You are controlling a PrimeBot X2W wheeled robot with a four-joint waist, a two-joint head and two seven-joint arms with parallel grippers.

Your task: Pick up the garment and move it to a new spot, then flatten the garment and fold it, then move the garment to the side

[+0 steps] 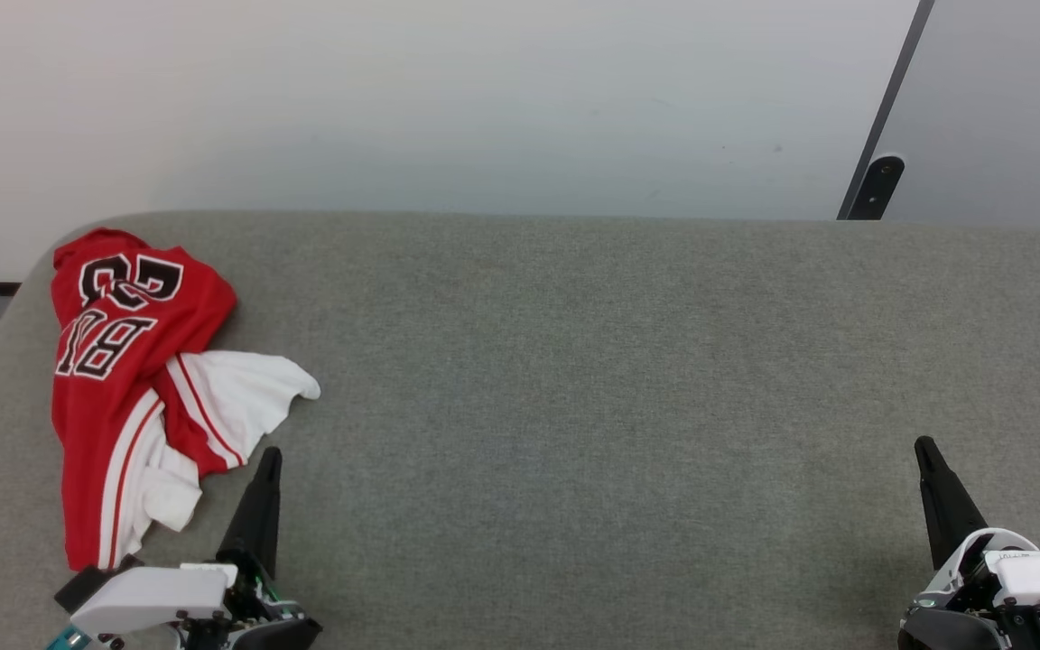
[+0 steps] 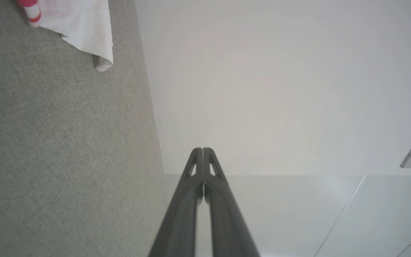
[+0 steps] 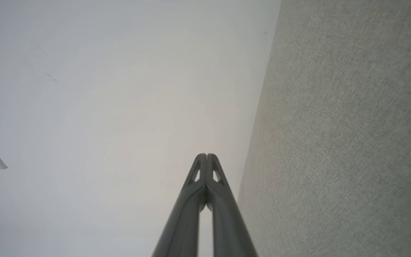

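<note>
The garment (image 1: 127, 379) lies crumpled at the left end of the grey fabric table (image 1: 574, 379). It is red with black white-outlined letters, white sleeves and red-white stripe trim. One white sleeve (image 2: 80, 25) shows in the top left corner of the left wrist view. My left gripper (image 1: 271, 456) is shut and empty, its tips just right of the garment's lower part and apart from it. In its own wrist view the left gripper (image 2: 202, 149) has both fingers pressed together. My right gripper (image 1: 924, 444) is shut and empty near the table's front right, as the right gripper (image 3: 206, 155) in the right wrist view confirms.
A pale wall (image 1: 484, 99) rises behind the table's far edge. A dark slanted post (image 1: 877, 181) stands at the back right. Bare grey fabric stretches between the garment and the right gripper.
</note>
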